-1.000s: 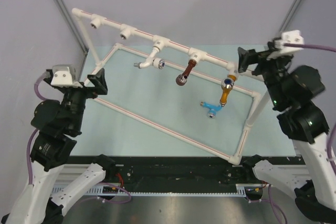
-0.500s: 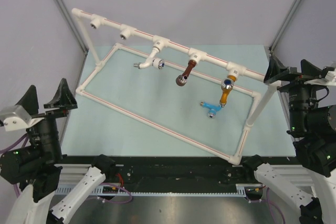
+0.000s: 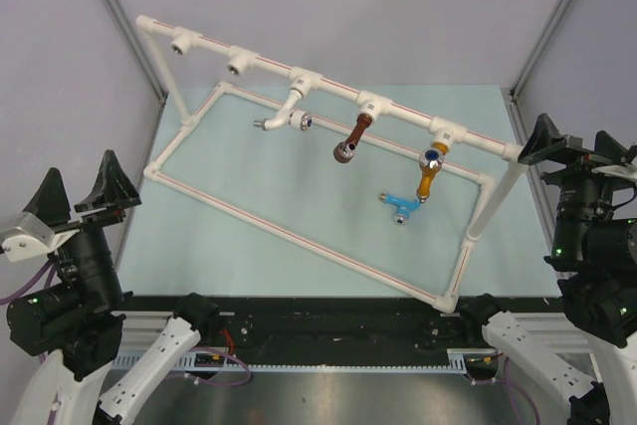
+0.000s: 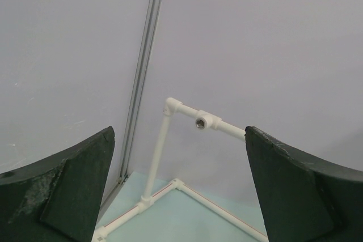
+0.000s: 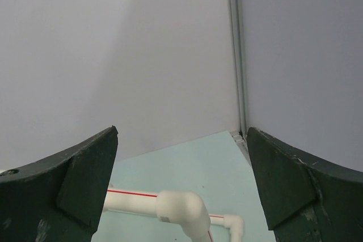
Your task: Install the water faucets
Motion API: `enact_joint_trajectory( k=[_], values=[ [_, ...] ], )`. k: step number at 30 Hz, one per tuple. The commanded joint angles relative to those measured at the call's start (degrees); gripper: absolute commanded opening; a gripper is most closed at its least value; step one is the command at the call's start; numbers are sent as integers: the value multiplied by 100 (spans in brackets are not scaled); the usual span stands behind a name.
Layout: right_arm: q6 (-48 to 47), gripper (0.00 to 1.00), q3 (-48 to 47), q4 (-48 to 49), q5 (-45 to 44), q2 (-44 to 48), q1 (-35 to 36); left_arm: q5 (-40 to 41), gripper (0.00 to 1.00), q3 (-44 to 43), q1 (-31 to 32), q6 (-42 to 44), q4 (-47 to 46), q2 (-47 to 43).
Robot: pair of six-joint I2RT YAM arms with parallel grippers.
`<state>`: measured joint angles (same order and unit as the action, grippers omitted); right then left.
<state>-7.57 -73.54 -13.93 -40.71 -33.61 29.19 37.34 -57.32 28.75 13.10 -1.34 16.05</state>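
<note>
A white pipe frame (image 3: 328,92) stands on the light green mat. Three water faucets hang from its top rail: a white one (image 3: 284,116), a brown one (image 3: 350,138) and an orange-yellow one (image 3: 430,174). A light blue faucet (image 3: 398,206) lies on the mat just below the orange-yellow one. My left gripper (image 3: 80,186) is open and empty, outside the frame's left side. My right gripper (image 3: 575,141) is open and empty, beyond the rail's right end. In the left wrist view the left gripper (image 4: 179,131) frames an empty tee socket (image 4: 201,122). The right gripper (image 5: 181,131) looks over a corner elbow (image 5: 181,211).
Two empty tee sockets (image 3: 181,42) (image 3: 237,62) sit at the rail's left end. The frame's base rail (image 3: 299,236) runs diagonally across the mat. Grey walls with metal corner posts (image 3: 119,17) close in the back and both sides.
Both arms have drawn back from the frame's ends toward the outer near corners. The right jaws spread slightly wider. The faucets have not moved.
</note>
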Motion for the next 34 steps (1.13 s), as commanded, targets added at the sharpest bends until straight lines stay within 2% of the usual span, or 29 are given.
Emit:
enact_joint_trajectory(
  k=[1, 11, 34],
  values=[
    [-253, 100, 278, 382, -253, 222, -10, 19, 100, -42, 25, 166, -322, 169],
    [-798, 100, 929, 1235, -174, 846, -10, 89, 100, -113, 25, -1, -349, 311],
    [-798, 100, 1026, 1262, -130, 979, 43, -43, 100, -139, 25, 377, -393, 320]
  ],
)
